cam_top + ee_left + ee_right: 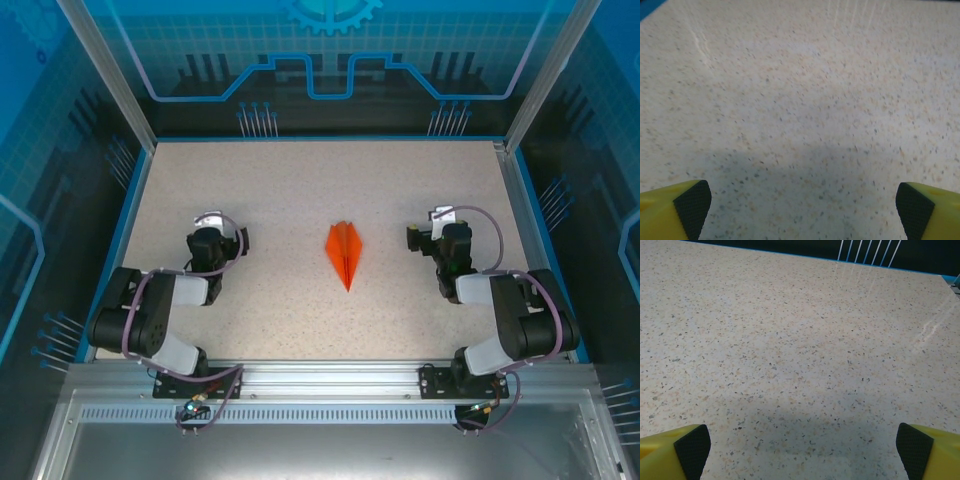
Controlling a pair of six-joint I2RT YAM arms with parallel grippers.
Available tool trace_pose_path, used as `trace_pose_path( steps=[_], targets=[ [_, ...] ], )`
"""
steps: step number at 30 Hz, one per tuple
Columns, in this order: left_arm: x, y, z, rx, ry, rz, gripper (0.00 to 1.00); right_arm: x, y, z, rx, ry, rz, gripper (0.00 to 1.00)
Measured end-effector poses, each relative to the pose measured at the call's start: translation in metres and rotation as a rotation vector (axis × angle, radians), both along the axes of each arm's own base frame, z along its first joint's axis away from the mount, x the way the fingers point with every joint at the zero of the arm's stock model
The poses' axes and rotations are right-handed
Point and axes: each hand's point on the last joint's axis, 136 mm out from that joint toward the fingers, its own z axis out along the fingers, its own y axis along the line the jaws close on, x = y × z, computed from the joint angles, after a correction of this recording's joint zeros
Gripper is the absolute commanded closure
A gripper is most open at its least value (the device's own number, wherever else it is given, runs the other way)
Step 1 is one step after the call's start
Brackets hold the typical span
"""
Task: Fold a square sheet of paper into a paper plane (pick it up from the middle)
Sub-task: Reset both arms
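Orange paper plane (345,254) lies flat at mid-bench, nose toward the arm bases, well apart from both arms. Left fingers (692,207) are spread wide over bare bench (270,190), gripping nothing. Right fingers (690,447) are likewise spread wide and empty. Folding looks complete. Hazards, as judged: the plane is light and unrestrained, so a passing arm or an air draught could slide it; unpressed creases could spring open; a late pinch could crush the wings.
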Motion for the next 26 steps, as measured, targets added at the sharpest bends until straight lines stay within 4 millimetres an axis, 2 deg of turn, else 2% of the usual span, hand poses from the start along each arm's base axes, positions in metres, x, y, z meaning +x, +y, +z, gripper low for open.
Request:
trace_pose_path(
  steps=[9, 26],
  targets=[
    [0.0067, -0.0011, 0.0083, -0.026, -0.035, -0.035, 0.02, 0.0003, -0.0005, 0.0006, 0.001, -0.003, -0.004, 0.0],
    [0.0082, -0.007, 0.0091, -0.039, -0.037, -0.068, 0.02, 0.0003, -0.0004, 0.0006, 0.002, -0.003, -0.004, 0.01]
  ],
)
